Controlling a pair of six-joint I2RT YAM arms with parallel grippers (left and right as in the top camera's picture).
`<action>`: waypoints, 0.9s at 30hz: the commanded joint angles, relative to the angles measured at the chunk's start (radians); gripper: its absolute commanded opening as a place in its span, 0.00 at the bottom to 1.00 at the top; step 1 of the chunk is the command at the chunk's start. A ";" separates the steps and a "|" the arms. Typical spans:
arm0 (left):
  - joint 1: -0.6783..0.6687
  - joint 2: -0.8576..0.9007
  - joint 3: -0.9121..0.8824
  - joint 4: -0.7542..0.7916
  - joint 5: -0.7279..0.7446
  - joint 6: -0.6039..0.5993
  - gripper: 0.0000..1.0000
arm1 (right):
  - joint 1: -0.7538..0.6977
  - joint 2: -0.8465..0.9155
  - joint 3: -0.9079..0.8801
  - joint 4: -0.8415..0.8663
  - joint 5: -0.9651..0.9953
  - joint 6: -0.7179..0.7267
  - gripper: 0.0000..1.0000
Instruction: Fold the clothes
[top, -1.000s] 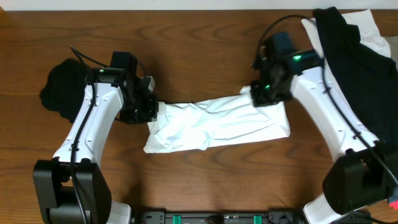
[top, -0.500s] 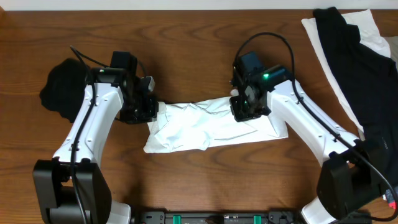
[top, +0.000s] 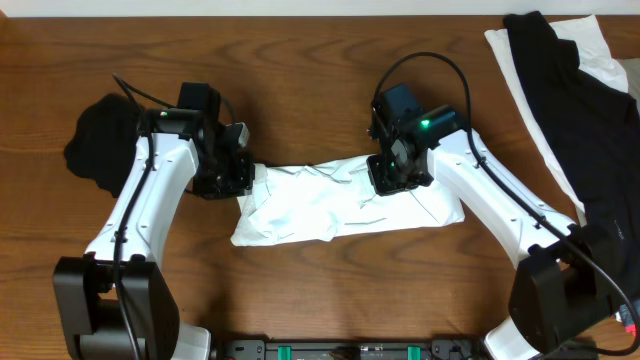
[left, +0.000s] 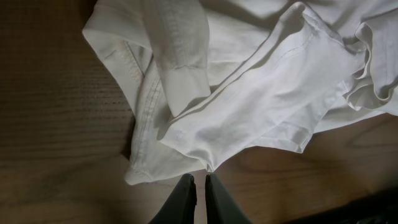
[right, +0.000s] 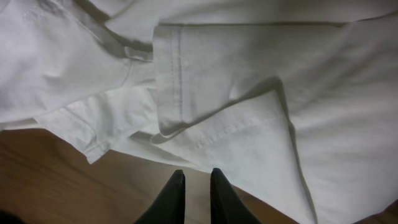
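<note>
Hovering empty above the white T-shirt (top: 330, 210), the left tool (left: 200, 177) was closed. The right tool (right: 198, 172) stood barely parted and empty beside a hem. The shirt lay crumpled mid-tabletop (top: 330, 290). It looked soft, light and limp, probably best taken by hemmed corners. No print or text showed.

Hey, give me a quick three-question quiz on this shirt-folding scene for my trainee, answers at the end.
1. True or false: a black garment lies beside the left arm.
2. Which claw hovers above the white T-shirt at its left end? A) left claw B) right claw
3. Fill in: the pile at the far right holds black and ____ cloth.
Key: 1 true; 2 A; 3 white.
</note>
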 joint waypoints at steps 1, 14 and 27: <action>0.003 -0.013 -0.001 -0.007 0.005 -0.002 0.10 | 0.006 0.013 -0.005 0.000 0.046 0.013 0.15; 0.003 -0.013 -0.001 -0.024 0.005 -0.002 0.11 | -0.075 0.024 -0.139 0.045 0.090 0.030 0.27; 0.003 -0.013 -0.001 -0.024 0.005 -0.002 0.11 | -0.086 0.026 -0.246 0.153 0.053 0.000 0.32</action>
